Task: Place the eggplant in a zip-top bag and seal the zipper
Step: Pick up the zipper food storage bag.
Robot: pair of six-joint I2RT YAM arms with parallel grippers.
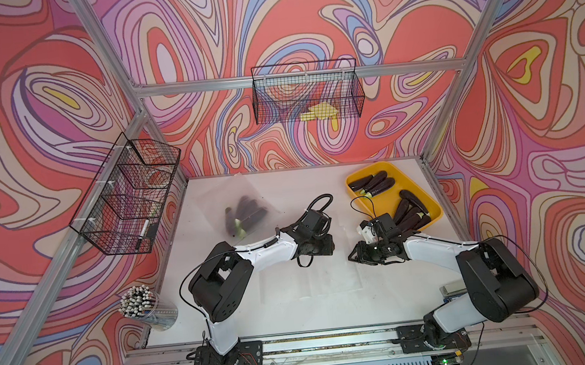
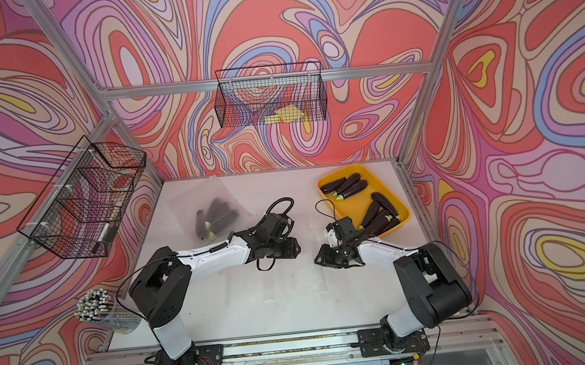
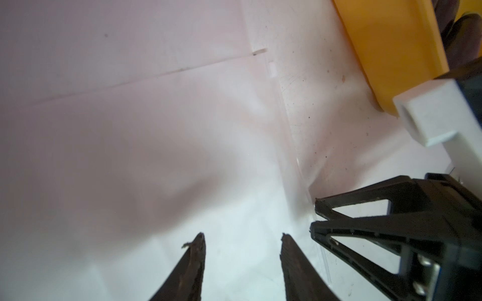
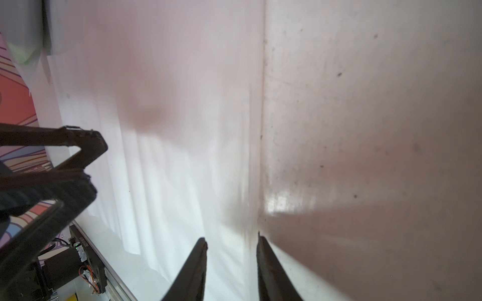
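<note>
A clear, empty zip-top bag (image 1: 332,277) lies flat on the white table between the two arms, faint in both top views (image 2: 299,280). Several dark purple eggplants (image 1: 374,183) lie in a yellow tray (image 1: 357,199) at the back right. My left gripper (image 3: 242,235) points down over the bag, open, with nothing between its fingers. My right gripper (image 4: 232,238) faces it a short way off. It is open too, and its fingers stand on either side of the bag's edge (image 4: 260,156). Each wrist view shows the opposite gripper close by.
A second bag (image 1: 239,213) holding eggplants lies at the back left. Wire baskets hang on the left wall (image 1: 126,198) and the back wall (image 1: 308,91). A cup of pens (image 1: 142,305) stands at the front left. A small grey object (image 1: 452,288) sits by the right arm.
</note>
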